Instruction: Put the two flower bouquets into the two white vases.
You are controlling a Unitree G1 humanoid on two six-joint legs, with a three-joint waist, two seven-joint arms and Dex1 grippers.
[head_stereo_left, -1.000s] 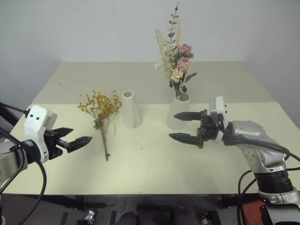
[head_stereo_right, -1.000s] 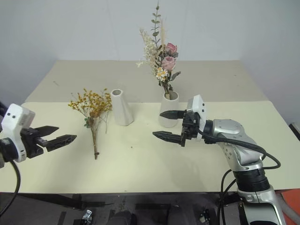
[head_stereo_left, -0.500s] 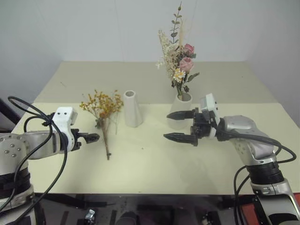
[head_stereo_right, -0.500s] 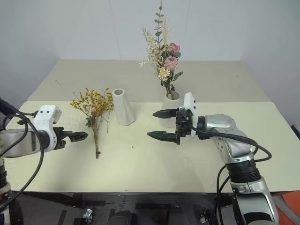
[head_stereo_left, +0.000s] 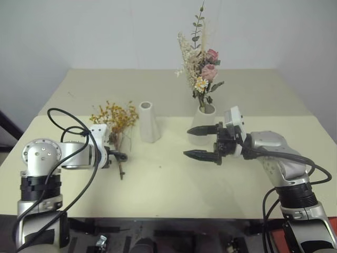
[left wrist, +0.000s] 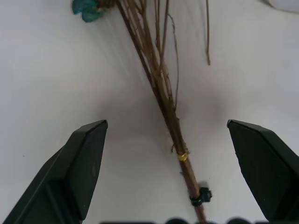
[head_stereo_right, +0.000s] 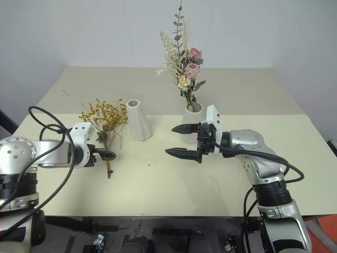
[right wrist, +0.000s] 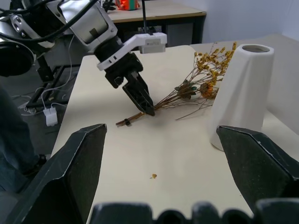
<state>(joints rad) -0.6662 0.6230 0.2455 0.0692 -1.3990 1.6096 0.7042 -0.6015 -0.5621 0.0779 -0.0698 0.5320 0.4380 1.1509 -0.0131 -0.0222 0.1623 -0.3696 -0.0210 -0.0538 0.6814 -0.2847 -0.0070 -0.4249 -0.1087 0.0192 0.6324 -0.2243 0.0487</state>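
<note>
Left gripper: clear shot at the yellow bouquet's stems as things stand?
Probably yes. The left gripper is open, a finger on either side of the yellow bouquet's stems lying flat on the table; nothing sits between them.

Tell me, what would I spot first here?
Probably the tall pink-rose bouquet, already standing in the wide white vase at the middle of the table. Next, the yellow flowers lying flat beside the empty slim vase, with the left end effector open over their stems.
</note>
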